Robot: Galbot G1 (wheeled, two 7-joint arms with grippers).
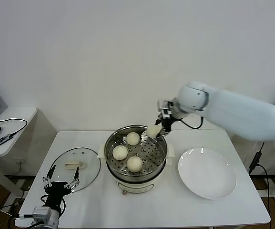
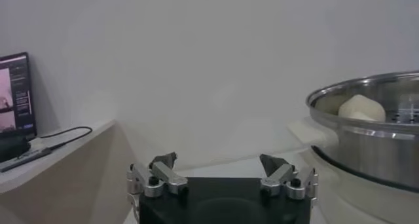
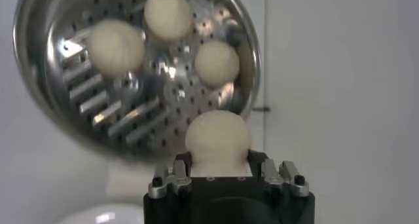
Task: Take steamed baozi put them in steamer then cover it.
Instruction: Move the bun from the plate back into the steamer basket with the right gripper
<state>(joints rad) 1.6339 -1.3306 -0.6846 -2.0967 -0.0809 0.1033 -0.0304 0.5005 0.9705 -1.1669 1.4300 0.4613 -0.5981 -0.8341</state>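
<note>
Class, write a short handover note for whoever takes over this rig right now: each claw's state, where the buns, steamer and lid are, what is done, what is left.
Right claw: shut on the fourth baozi, over the steamer rim, far side.
Left claw: open, idle at the table's near left.
Done: three baozi on the tray; plate bare.
Left: release the fourth, then fit the lid, lying left of the steamer.

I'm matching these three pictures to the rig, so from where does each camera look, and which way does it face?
Head: high on the robot, facing down at the table; both arms show.
Left wrist: low beside the steamer, facing across the table; open left end effector shows.
Right wrist: above the steamer, facing down; right end effector shut on a baozi.
All three share the steamer.
</note>
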